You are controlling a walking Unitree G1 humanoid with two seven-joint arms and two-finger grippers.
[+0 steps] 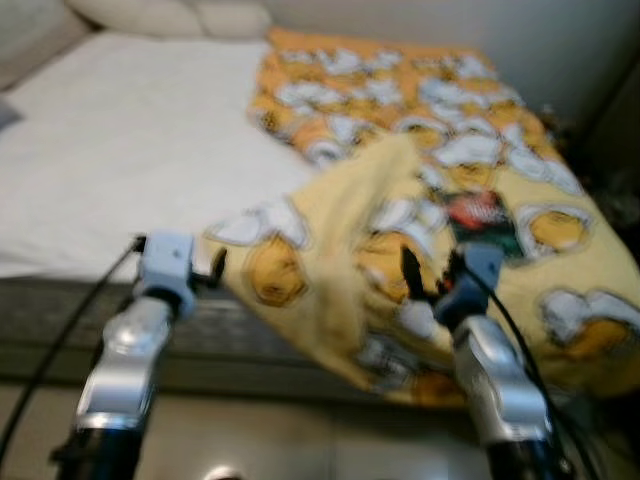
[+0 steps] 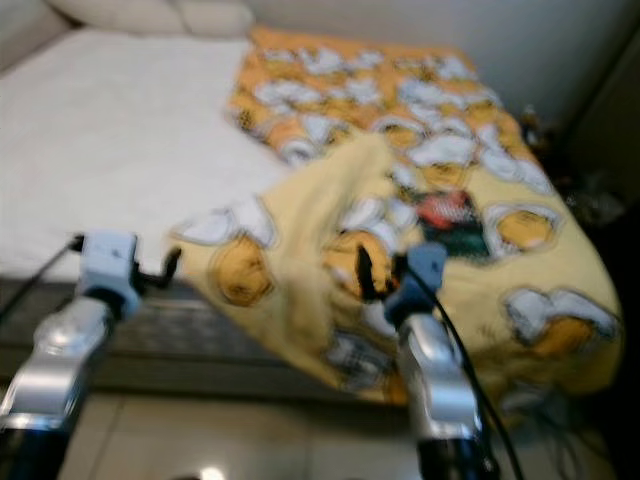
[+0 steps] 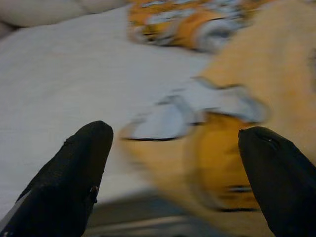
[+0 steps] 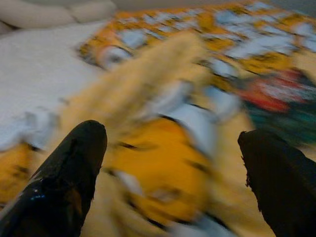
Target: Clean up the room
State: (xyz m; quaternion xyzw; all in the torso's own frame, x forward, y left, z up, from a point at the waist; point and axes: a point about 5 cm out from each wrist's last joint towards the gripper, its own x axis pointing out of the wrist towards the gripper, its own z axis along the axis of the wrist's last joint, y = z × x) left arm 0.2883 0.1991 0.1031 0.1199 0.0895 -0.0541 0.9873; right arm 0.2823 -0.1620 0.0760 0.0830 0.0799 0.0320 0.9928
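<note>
Yellow and orange fleece, printed with white-and-orange cartoon figures, makes up the blanket (image 1: 440,200) that lies rumpled over the right half of the bed, its near edge spilling off the mattress side toward the tiled floor (image 1: 300,440). Both wrist views are blurred, yet they show what the head camera cannot: each pair of black fingers spread wide with nothing between them. The left gripper (image 3: 173,163) points at the blanket's near left corner where it meets the bare white sheet (image 1: 120,150); the right gripper (image 4: 168,163) points at a raised fold in the blanket's middle, with a red-and-green patch (image 1: 482,215) off to one side. From the head views, both silver arms reach forward at the bed's edge, the left beside the hanging corner, the right in front of the draped part. Pale pillows (image 1: 170,15) sit at the far head of the bed, and a grey wall rises behind.
</note>
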